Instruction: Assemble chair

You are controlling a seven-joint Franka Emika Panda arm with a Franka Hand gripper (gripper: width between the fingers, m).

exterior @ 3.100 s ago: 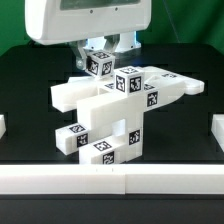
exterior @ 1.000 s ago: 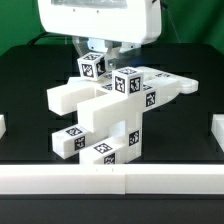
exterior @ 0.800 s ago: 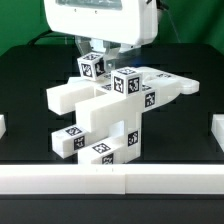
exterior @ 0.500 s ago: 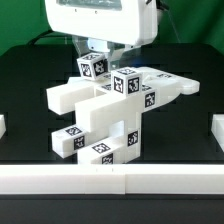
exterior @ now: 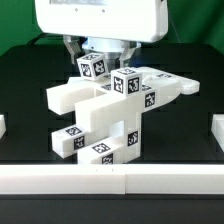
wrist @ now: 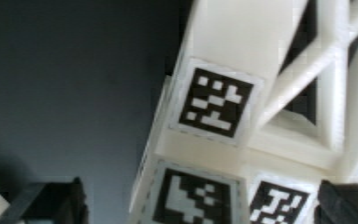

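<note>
One assembled structure, the chair (exterior: 112, 110), stands on the black surface (exterior: 30, 75) at the middle of the exterior view. It is made of chunky white pieces stacked and crossed: a long slab runs from the exterior view's left, rising toward the exterior view's right, where it ends in a flat tongue. Below it a blocky column steps down to the surface. Square black-and-white tags (exterior: 125, 85) sit on several faces, at the top, on the front edge of the slab and on the lower blocks.

A small tagged cube-shaped end (exterior: 92, 67) sits at the top rear of the structure, directly under the arm's white housing (exterior: 100, 20). The fingers (exterior: 96, 52) are in that spot, close above or around the cube; they are spread open, not clamped.

A low white rail (exterior: 110, 180) borders the surface along the near edge.

Wrist view: white chair panel with slanted slots (wrist: 309, 70), seen close, one full tag (wrist: 215, 100) on it and two more tags partly cut off at the frame edge. Dark surface beside it. Focus is soft.
</note>
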